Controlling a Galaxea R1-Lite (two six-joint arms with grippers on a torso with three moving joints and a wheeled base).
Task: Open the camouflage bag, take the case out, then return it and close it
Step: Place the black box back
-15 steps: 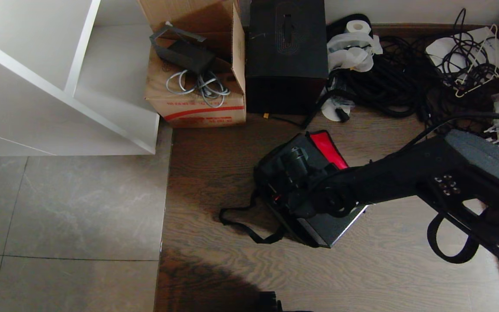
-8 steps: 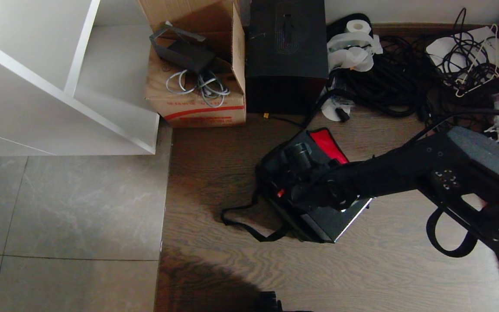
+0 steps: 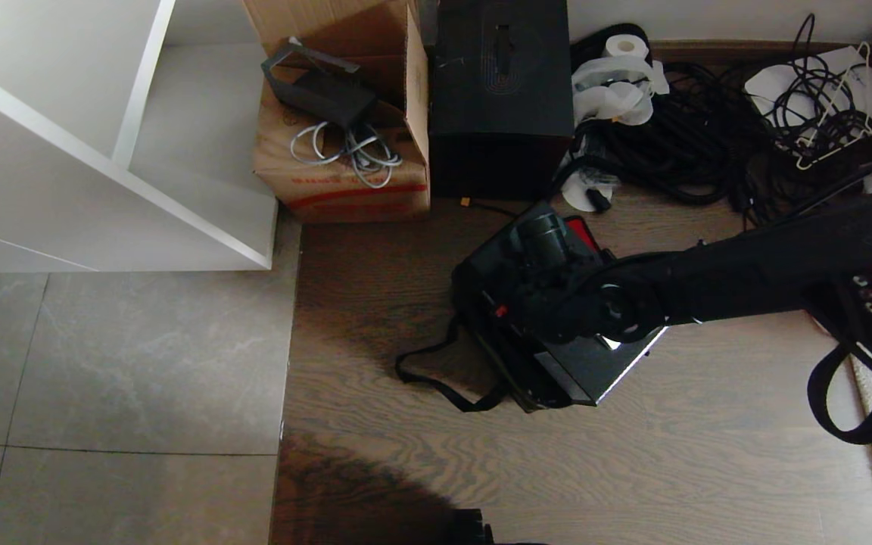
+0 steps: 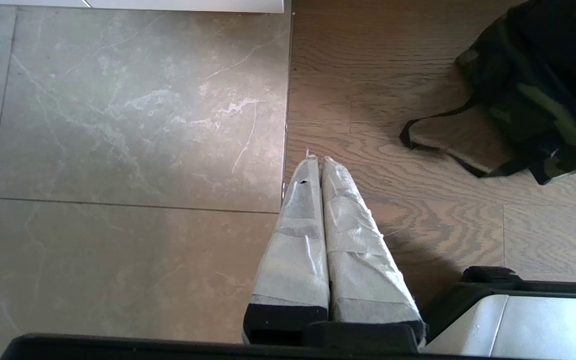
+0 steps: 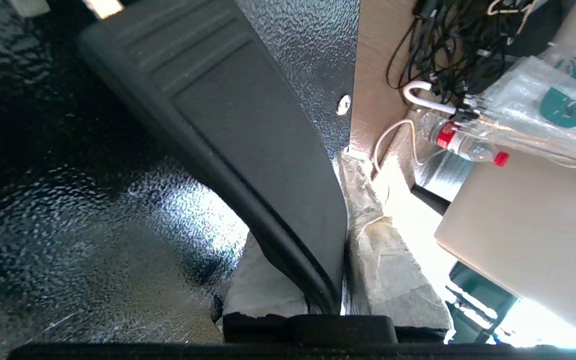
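Right hand (image 5: 318, 280) pinches case (image 3: 595, 363) handle (image 5: 248, 150) — above bag (image 4: 533, 100).

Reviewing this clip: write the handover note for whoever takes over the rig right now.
Right gripper: shut on the case by its handle, over the camouflage bag.
Left gripper: shut, empty, parked over the floor seam.
The bag lies open on the wood floor in front of the tall black box; the case sits partly in it, one corner sticking out.
Done: bag opened.
Left: whether the case is coming out or going back cannot be told; afterwards close the bag.
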